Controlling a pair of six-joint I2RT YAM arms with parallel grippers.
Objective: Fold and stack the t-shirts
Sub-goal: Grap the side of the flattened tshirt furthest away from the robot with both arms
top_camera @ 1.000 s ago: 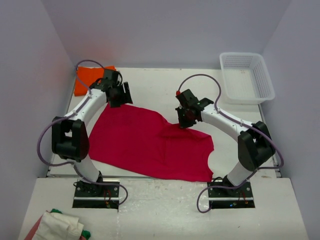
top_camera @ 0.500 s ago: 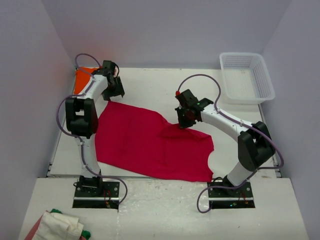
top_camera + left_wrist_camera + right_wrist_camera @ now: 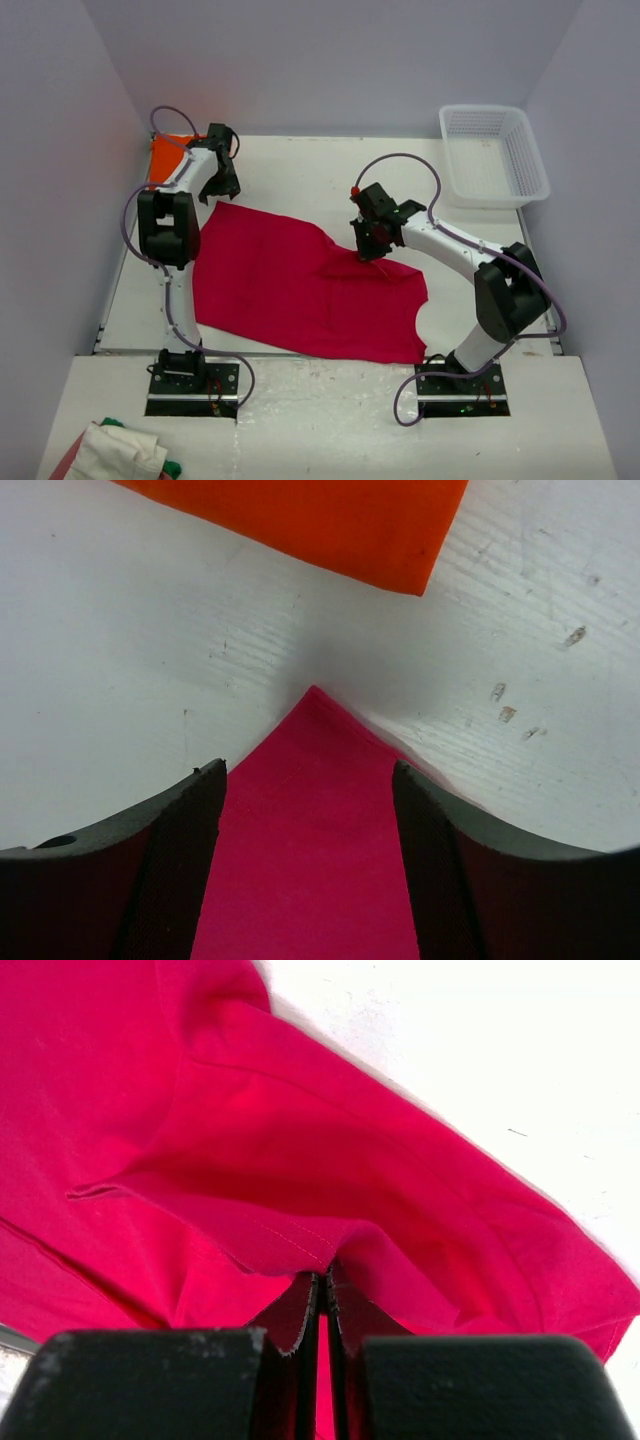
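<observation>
The red shirt [image 3: 290, 290] lies spread on the tabletop [image 3: 300, 170], our right hand [image 3: 368, 254] clamped on a raised fold of it, our left hand [image 3: 220, 193] open astride its far corner, the orange shirt [image 3: 162, 158] just beyond. Closing too high could miss that corner.

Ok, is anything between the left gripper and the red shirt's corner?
Nothing visible. The left gripper is open, and the red shirt runs between its fingers, its corner just ahead of them on the table. The orange shirt lies beyond the corner, apart from it.
</observation>
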